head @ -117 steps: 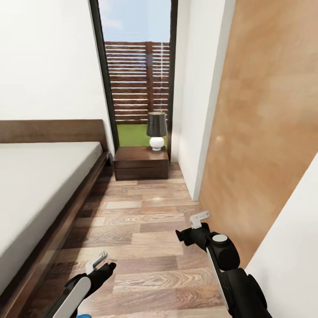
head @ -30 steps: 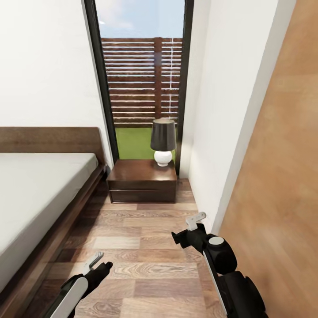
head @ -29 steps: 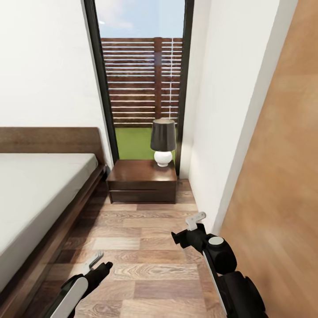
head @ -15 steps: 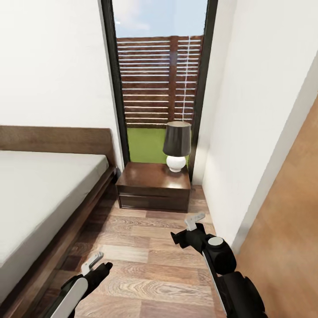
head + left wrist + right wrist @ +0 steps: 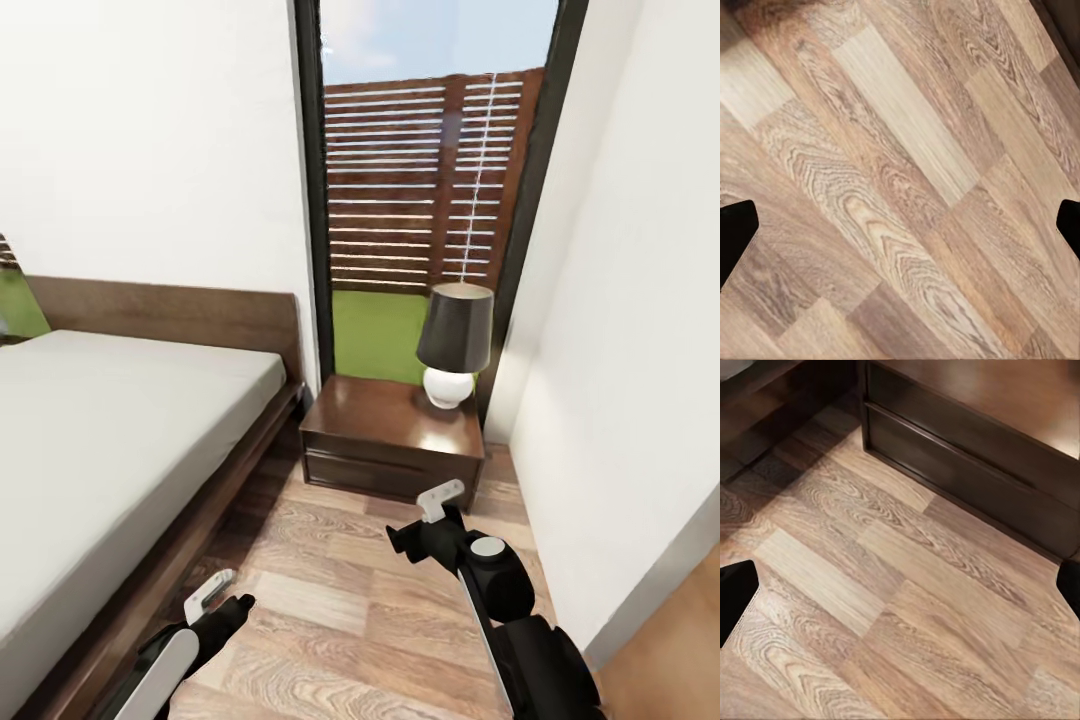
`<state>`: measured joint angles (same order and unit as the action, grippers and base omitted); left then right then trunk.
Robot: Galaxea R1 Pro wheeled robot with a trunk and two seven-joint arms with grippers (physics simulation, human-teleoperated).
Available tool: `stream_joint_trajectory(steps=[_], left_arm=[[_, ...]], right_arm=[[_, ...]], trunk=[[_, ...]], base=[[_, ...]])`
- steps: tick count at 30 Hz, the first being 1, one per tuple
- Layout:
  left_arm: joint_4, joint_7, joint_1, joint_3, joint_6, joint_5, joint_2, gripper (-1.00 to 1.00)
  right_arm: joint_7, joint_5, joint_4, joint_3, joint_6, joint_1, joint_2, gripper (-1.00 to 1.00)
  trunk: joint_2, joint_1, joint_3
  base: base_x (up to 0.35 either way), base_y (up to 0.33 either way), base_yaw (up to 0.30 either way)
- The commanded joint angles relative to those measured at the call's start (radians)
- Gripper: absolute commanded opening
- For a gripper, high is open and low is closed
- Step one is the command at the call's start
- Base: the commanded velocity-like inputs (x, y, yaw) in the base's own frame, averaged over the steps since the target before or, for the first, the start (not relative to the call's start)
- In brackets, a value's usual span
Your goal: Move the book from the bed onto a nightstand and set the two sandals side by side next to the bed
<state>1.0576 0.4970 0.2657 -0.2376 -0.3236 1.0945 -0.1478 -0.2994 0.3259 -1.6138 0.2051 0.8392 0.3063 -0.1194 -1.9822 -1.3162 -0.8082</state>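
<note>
Nightstand (image 5: pixel 392 440) straight ahead, beside bed (image 5: pixel 110 450) — nearer right gripper (image 5: pixel 440 500). Both grippers — left gripper (image 5: pixel 208 594) too — spread wide, empty, over floor (image 5: pixel 340 590). Book, sandals: whereabouts unknown.

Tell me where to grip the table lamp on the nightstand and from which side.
Grip the lamp's round white base below the dark shade, coming in level from the room side. The flared shade overhangs the base, so a top approach looks blocked, and the window stands behind it.
</note>
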Motion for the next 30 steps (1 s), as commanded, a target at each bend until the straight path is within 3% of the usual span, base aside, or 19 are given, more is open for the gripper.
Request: stream_joint_trajectory(steps=[1,20,26,27,28,30], left_arm=[[0.001,0.008,0.001,-0.003,0.0,0.007,-0.001,1.0],[0.022,0.017,0.0,-0.006,0.0,0.0,0.001,1.0],[0.17,0.036,-0.005,-0.006,-0.022,-0.001,-0.003,1.0],[0.248,0.067,0.002,-0.006,-0.06,0.001,-0.001,1.0],[0.248,0.067,0.002,-0.006,-0.06,0.001,-0.001,1.0],[0.313,0.112,0.027,-0.007,-0.125,0.004,0.006,1.0]], right_arm=[[-0.008,0.011,-0.001,0.0,0.004,0.001,0.0,1.0],[-0.012,0.01,-0.001,0.005,0.005,-0.013,0.001,1.0],[-0.012,0.011,-0.001,-0.002,0.006,-0.011,-0.001,1.0],[-0.012,0.011,-0.001,-0.005,0.007,0.006,-0.003,1.0],[-0.012,0.011,-0.001,-0.005,0.007,0.006,-0.003,1.0],[-0.012,0.011,-0.001,-0.008,0.011,0.039,-0.004,1.0]], trunk=[[0.0,0.0,-0.001],[0.0,0.0,-0.001],[0.0,0.0,0.0],[0.0,0.0,0.0],[0.0,0.0,0.0],[0.0,0.0,0.0]], base=[[0.327,0.0,0.28],[0.327,0.0,0.281],[0.327,-0.038,0.282],[0.327,-0.076,0.282],[0.327,-0.076,0.282],[0.325,-0.062,0.282]])
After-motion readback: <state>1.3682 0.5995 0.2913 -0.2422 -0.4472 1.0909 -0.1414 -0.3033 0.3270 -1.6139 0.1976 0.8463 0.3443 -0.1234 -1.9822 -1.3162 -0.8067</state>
